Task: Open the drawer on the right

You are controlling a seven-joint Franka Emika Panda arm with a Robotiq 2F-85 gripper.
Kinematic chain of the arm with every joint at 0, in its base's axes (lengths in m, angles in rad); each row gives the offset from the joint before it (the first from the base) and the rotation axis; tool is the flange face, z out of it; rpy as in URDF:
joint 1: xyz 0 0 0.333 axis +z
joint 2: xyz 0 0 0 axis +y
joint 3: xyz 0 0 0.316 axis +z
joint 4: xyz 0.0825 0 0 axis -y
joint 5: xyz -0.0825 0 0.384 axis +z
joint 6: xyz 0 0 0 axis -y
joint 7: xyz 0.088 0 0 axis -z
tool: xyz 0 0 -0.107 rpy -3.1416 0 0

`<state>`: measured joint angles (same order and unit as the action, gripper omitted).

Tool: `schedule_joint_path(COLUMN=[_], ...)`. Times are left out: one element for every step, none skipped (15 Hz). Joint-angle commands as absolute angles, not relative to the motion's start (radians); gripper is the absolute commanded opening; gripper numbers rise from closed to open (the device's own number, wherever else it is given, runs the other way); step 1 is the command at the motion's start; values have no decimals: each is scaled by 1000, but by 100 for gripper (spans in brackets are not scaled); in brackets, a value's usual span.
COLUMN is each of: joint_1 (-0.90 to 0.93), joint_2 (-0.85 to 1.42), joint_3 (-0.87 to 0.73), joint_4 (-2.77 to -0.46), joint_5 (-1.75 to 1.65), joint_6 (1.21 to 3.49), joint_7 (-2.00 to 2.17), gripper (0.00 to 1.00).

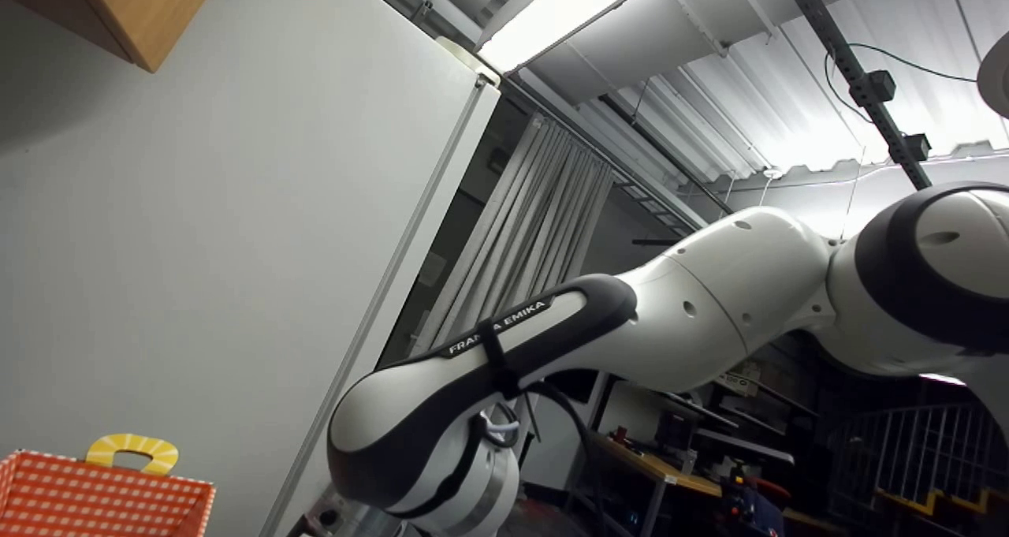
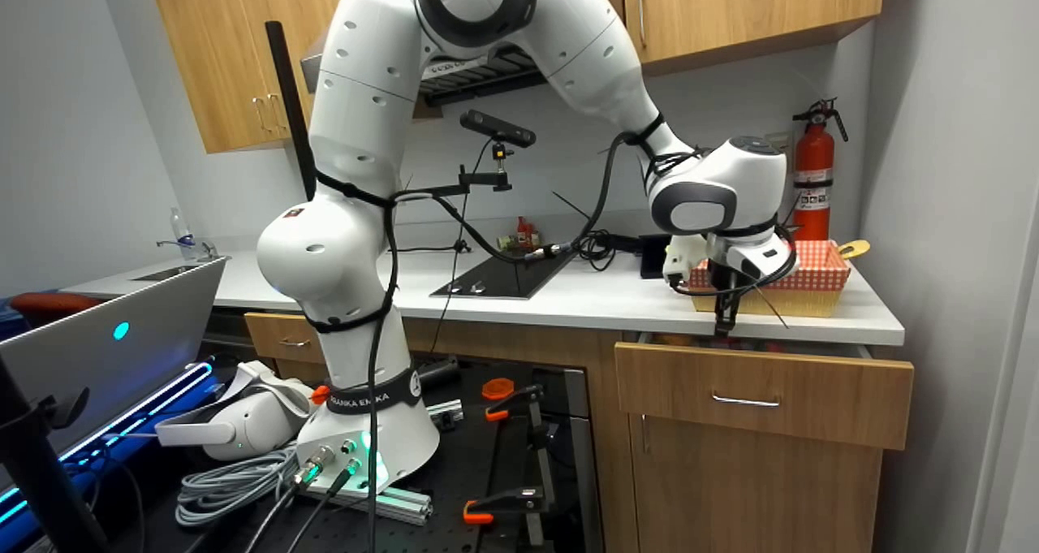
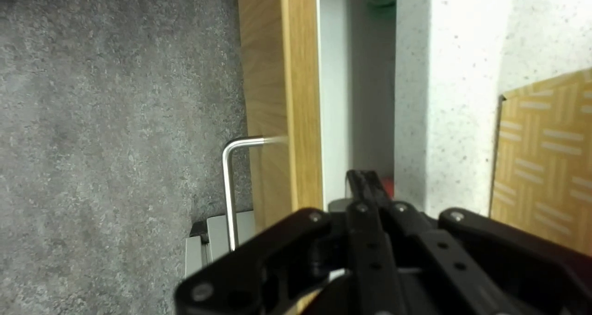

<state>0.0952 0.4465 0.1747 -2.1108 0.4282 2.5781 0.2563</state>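
The claw (image 3: pixel 363 177), pressed together, pointed down between the counter (image 3: pixel 416 102) and the drawer front (image 2: pixel 767 379), whose inner face lay just outward of the claw.

The drawer (image 2: pixel 763 381) looks wooden, its handle (image 3: pixel 228 185) glossy metal.

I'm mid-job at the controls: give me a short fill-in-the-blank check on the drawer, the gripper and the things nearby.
1. The drawer on the right is partly ____, not closed.
2. The gripper is ____, not open.
3. The fire extinguisher is mainly coloured ____.
4. The basket has a ____ handle.

Missing words: open; shut; red; yellow.
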Motion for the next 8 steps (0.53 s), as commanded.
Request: schedule_joint_path(joint_1=[81, 81, 82, 82, 82, 83, 82, 82], joint_2=[489, 496, 503, 510, 515, 521, 526, 530], joint_3=[191, 192, 192, 196, 198, 199, 200, 200], joint_4=[-2084, -2083, -2082, -2082, -2083, -2084, -2083, -2082], joint_5=[466, 466, 464, 463, 461, 458, 456, 453], joint_6=[2611, 2616, 2622, 2627, 2635, 2642, 2646, 2647], joint_7=[215, 214, 216, 212, 210, 207, 204, 204], gripper=[0, 0, 0, 0, 0, 0, 0, 0])
